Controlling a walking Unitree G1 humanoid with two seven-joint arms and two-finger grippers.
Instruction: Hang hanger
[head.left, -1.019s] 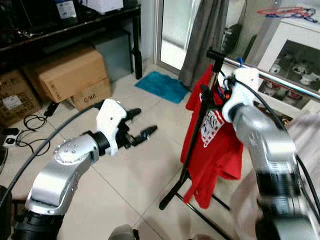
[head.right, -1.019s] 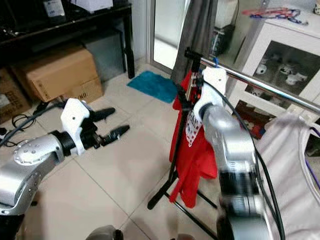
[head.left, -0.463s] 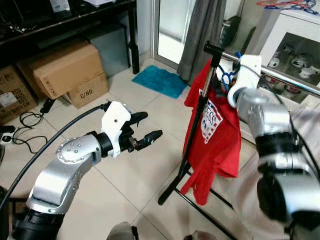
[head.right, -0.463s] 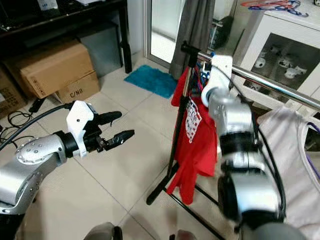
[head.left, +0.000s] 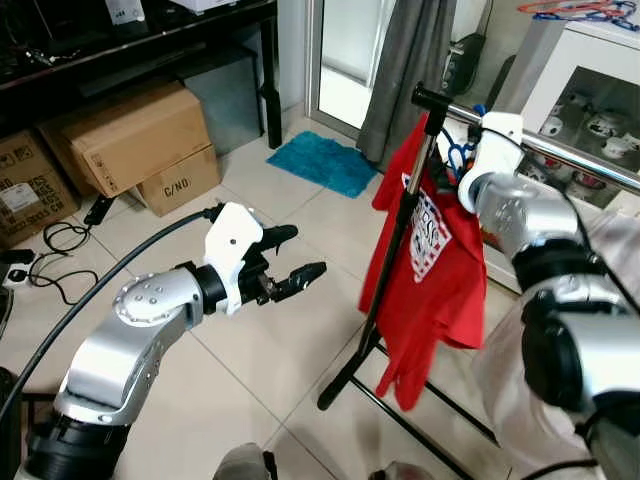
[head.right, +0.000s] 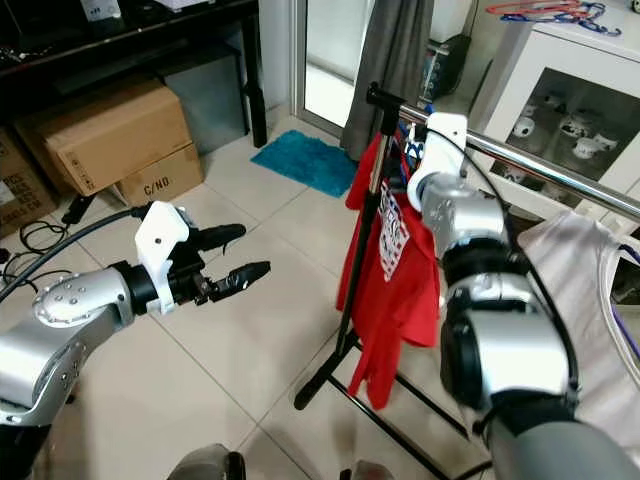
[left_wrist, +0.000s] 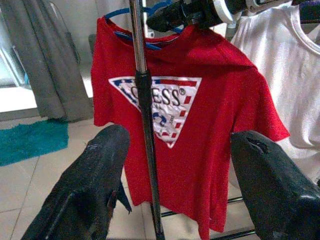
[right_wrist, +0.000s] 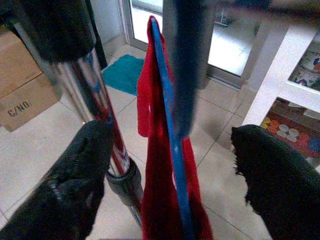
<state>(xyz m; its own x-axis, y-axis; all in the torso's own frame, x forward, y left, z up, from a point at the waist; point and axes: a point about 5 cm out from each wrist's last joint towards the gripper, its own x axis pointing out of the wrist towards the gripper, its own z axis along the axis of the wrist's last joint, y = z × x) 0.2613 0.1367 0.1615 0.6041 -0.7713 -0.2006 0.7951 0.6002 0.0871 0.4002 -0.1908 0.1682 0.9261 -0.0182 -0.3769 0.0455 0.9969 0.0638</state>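
Open tiled floor (head.left: 250, 350) lies before the left gripper (head.left: 292, 257). The rack's upright pole (head.left: 395, 250) and red shirt (head.left: 435, 270) block the way right; boxes (head.left: 140, 140) stand far left.

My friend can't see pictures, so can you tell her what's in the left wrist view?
A red T-shirt with a white triangle logo hangs on a blue plastic hanger behind a shiny metal rack pole. The left gripper points at it, its two black fingers spread apart. A white shirt hangs beside the red one.
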